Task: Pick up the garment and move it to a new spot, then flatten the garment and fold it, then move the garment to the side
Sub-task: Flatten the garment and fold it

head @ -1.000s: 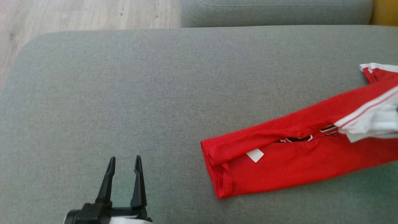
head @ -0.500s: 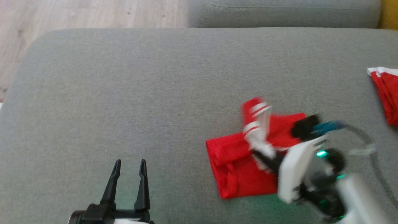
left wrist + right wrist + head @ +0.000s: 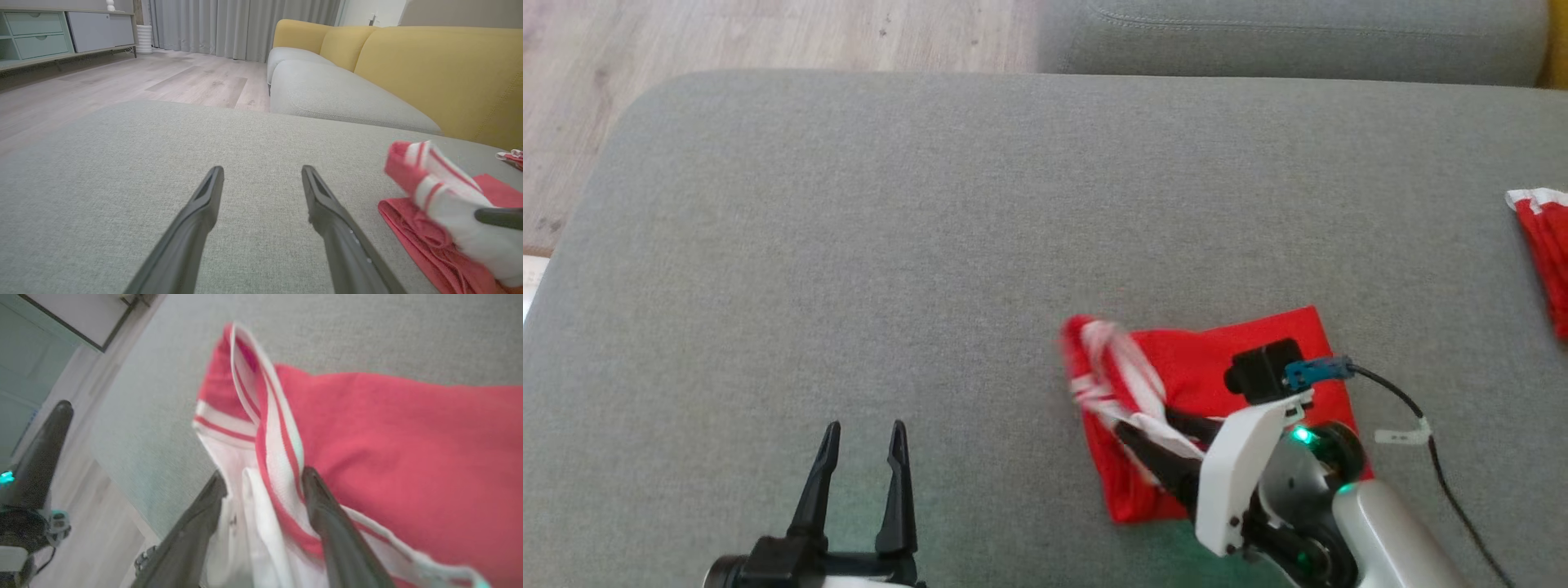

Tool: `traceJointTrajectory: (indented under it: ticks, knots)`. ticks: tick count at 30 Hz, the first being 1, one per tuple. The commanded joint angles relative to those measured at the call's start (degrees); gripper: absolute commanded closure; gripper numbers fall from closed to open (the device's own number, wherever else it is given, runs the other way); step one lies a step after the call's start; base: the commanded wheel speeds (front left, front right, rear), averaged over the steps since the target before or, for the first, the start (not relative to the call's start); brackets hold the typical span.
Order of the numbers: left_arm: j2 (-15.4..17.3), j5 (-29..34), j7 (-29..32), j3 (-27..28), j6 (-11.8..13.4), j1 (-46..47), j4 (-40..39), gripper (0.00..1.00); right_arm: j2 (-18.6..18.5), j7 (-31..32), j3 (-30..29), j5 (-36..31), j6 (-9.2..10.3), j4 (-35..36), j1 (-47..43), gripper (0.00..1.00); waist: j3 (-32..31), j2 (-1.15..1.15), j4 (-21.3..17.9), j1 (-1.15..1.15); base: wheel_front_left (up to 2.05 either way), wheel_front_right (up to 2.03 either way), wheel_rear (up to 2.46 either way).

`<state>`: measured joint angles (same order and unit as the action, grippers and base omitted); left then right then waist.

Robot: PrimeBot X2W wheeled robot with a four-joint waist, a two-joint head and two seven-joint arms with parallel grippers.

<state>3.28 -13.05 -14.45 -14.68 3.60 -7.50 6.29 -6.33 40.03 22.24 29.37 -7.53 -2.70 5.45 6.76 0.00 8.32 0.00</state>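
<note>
garment (image 3: pixel 1201 359), red with white stripes, lies folded over on the grey cushion (image 3: pixel 849 245), right of centre. your right jaws stand apart with its striped white edge between them. your left jaws hang open, well apart from it.

Grey upholstered seat (image 3: pixel 931 204), pale wood floor (image 3: pixel 122 81), yellow sofa back (image 3: pixel 429 69), grey curtains (image 3: pixel 245 24), mint sideboard (image 3: pixel 36 32)
</note>
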Motion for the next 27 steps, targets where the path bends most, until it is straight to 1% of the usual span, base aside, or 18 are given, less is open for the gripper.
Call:
traceJointTrajectory:
  ticks: [1, 3, 8, 10, 14, 17, 18, 20, 24, 27]
  knots:
    - [-0.4, -0.1, -0.5, 1.9, 0.5, 1.2, -1.7, 0.0, 1.3, -1.0, 0.7, 0.5, 0.04, 2.1, 1.5, 0.0, -0.1, 0.0, -0.2, 0.0, 0.0, 0.0, 0.0]
    - [-0.4, -0.3, -0.5, 1.8, 0.6, 1.2, -1.7, 0.0, 2.2, -3.1, -0.2, 1.8, 0.04, 2.8, 1.4, 0.0, -0.3, 0.0, -0.4, 0.0, 0.0, 0.0, 0.0]
    - [-0.4, -0.4, -0.5, 1.8, 0.8, 0.9, -2.2, 0.0, 3.2, -9.8, -5.8, 0.6, 0.04, 6.9, 2.1, 0.0, -1.0, 0.0, -1.9, 0.0, 0.0, 0.0, 0.0]
    - [-0.4, 0.2, -0.5, 2.0, 0.6, 0.8, -2.2, 0.0, 3.3, -12.4, -7.6, -1.8, 0.04, 8.8, 2.4, 0.0, -1.4, 0.0, -2.8, 0.0, 0.0, 0.0, 0.0]
    - [-0.4, 1.9, -0.5, 3.0, 0.0, 1.1, -2.4, 0.0, 1.3, -18.6, -11.6, -7.4, 0.04, 10.2, 1.6, 0.0, -2.2, 0.0, -4.7, 0.0, 0.0, 0.0, 0.0]
    - [-0.4, 2.7, -0.5, 3.8, -0.4, 1.4, -2.3, 0.0, -2.0, -23.9, -14.3, -12.3, 0.04, 8.7, -0.3, 0.0, -3.0, 0.0, -5.6, 0.0, 0.0, 0.0, 0.0]
    - [-0.4, 3.1, -0.5, 4.3, -0.7, 1.7, -2.3, 0.0, -3.1, -27.5, -16.2, -14.4, 0.04, 6.9, -2.1, 0.0, -3.5, 0.0, -6.1, 0.0, 0.0, 0.0, 0.0]
    - [-0.4, 3.6, -0.5, 4.7, -1.0, 1.8, -2.4, 0.0, -4.0, -31.4, -18.0, -16.6, 0.04, 4.8, -3.9, 0.0, -3.9, 0.0, -6.5, 0.0, 0.0, 0.0, 0.0]
    - [-0.4, 5.2, -0.5, 5.1, -2.0, 1.8, -1.7, 0.0, -4.5, -39.3, -21.2, -21.1, 0.04, 0.1, -7.5, 0.0, -5.3, 0.0, -6.8, 0.0, 0.0, 0.0, 0.0]
    - [-0.4, 6.3, -0.5, 5.6, -2.6, 1.5, -1.0, 0.0, -4.0, -45.2, -23.0, -23.9, 0.04, -3.5, -9.7, 0.0, -6.4, 0.0, -6.7, 0.0, 0.0, 0.0, 0.0]
